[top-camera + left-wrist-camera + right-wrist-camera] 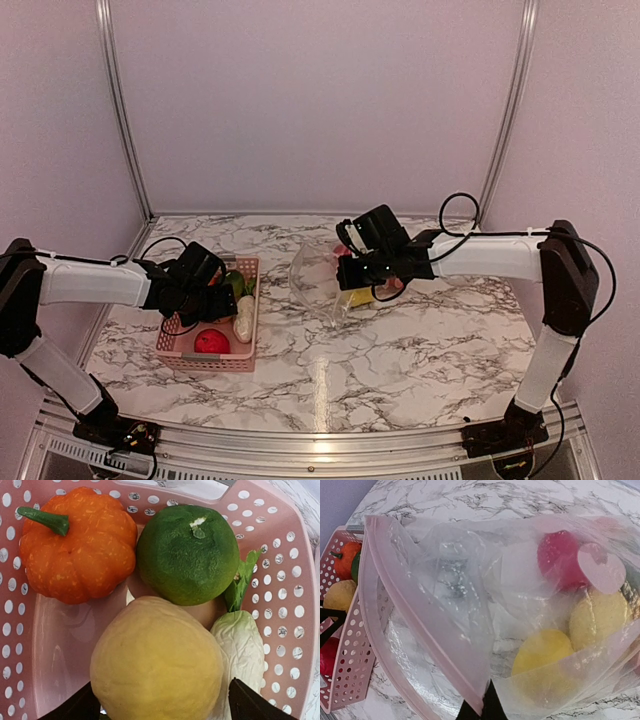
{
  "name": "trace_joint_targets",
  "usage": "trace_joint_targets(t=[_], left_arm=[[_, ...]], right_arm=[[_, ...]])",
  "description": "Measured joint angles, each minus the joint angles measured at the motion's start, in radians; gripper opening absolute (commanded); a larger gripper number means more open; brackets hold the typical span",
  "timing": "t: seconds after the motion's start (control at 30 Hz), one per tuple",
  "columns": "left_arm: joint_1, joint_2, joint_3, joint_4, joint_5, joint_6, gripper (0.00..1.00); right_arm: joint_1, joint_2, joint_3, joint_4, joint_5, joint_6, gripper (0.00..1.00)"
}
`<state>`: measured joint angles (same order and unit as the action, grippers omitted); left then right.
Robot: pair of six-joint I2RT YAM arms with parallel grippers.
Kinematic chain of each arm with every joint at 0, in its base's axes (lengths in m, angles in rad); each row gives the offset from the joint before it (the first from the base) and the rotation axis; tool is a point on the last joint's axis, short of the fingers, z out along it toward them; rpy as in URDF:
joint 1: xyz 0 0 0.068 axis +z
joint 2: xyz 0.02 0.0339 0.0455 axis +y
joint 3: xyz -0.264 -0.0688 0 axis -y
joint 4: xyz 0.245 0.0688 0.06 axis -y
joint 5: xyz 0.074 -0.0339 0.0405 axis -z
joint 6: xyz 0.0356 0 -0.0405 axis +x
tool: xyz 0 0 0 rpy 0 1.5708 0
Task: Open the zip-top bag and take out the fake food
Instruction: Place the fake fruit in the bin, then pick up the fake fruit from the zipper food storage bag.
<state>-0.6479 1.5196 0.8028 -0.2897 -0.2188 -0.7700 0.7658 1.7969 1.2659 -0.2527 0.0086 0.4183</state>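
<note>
The zip-top bag (315, 278) lies open at mid-table, its pink zip strip (420, 615) facing the basket. Inside it are a red fruit (560, 560) and two yellow fruits (545, 655). My right gripper (482, 707) is shut on the bag's edge and holds it up; it also shows in the top view (352, 290). My left gripper (160, 705) is open around a yellow fruit (155, 665) in the pink basket (300, 580). It shows over the basket in the top view (215, 300).
The basket (205, 362) stands left of the bag and holds an orange pumpkin (75, 545), a green fruit (187, 555), a yellow fruit, a whitish cabbage (240, 645) and a red fruit (211, 341). Walls close the back and sides.
</note>
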Motion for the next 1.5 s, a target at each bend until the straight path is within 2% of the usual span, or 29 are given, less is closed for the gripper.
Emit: trace_joint_targets(t=[0.4,0.87,1.07,1.23,1.5], left_arm=[[0.0,-0.048,0.02,-0.011,-0.028,0.019,0.96],[-0.006,-0.122,0.122,-0.068,-0.044,0.064,0.93],[-0.076,-0.114,0.177,-0.044,0.018,0.075,0.87],[-0.148,-0.027,0.229,0.056,0.117,0.067,0.81],[-0.208,0.161,0.354,0.197,0.251,0.022,0.57]], right_arm=[[0.004,-0.006,0.0,-0.003,0.0,0.0,0.0],[0.013,-0.006,0.021,-0.014,0.0,-0.001,0.0],[0.023,-0.006,0.034,-0.021,0.0,-0.001,0.0],[0.033,-0.008,0.047,-0.038,0.001,-0.002,0.0],[0.079,-0.025,0.078,-0.064,0.02,0.0,0.0]])
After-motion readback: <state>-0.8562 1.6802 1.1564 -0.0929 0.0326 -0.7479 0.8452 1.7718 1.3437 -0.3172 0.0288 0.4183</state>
